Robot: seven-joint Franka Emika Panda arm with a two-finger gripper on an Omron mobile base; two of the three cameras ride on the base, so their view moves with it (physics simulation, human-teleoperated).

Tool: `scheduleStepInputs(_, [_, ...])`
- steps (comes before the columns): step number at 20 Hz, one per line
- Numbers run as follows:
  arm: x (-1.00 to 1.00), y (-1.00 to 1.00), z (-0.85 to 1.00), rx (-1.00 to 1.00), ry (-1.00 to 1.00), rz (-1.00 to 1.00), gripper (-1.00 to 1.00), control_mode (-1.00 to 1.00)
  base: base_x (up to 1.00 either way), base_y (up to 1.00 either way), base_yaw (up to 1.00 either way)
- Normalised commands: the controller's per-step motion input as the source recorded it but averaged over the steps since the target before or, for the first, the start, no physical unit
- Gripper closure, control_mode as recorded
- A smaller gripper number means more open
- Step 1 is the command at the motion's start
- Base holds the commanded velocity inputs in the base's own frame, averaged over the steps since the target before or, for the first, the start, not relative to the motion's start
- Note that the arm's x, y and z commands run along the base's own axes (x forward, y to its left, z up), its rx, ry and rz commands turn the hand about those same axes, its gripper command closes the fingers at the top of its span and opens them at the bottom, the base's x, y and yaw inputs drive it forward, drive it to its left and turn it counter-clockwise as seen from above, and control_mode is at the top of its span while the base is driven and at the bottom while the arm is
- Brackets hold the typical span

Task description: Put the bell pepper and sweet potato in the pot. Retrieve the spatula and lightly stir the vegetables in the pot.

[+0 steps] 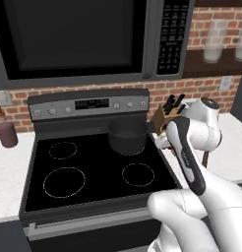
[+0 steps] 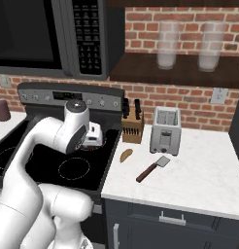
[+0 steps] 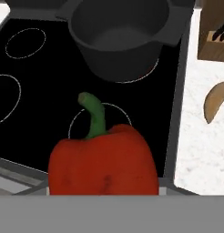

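Observation:
The red bell pepper [image 3: 104,161] with its green stem fills the lower hand view, close to the camera and hanging over the front right burner. It covers the fingertips. My gripper [image 2: 93,136] is shut on it, above the right side of the stove. The dark grey pot [image 1: 128,135] [image 3: 120,36] stands empty on the back right burner, ahead of the pepper. The tan sweet potato [image 2: 126,155] [image 3: 215,101] lies on the white counter just right of the stove. The spatula [image 2: 152,169], with a reddish handle, lies on the counter in front of the toaster.
The black stove top [image 1: 98,167] has a raised control panel behind it and a microwave above. A knife block [image 2: 132,124] and a toaster [image 2: 165,130] stand against the brick wall. A maroon canister [image 1: 7,134] stands left of the stove.

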Motion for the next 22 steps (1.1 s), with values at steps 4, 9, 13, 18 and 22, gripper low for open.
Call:
scheduleStepInputs(4, [0.32,0.34,0.24,0.06,-0.06,0.11,1.0,-1.0,0.0,0.0,0.0])
scheduleStepInputs(9, [0.42,0.24,0.02,0.0,-0.02,0.08,1.0,-1.0,0.0,0.0,0.0])
scheduleStepInputs(13, [0.82,0.37,0.0,0.0,0.0,0.05,1.0,-1.0,0.0,0.0,0.0])
scheduleStepInputs(18, [0.87,0.17,0.0,0.0,-0.01,0.01,1.0,-1.0,0.0,0.0,0.0])
scheduleStepInputs(22, [0.66,0.0,-0.03,0.0,-0.01,0.0,1.0,-1.0,0.0,0.0,0.0])
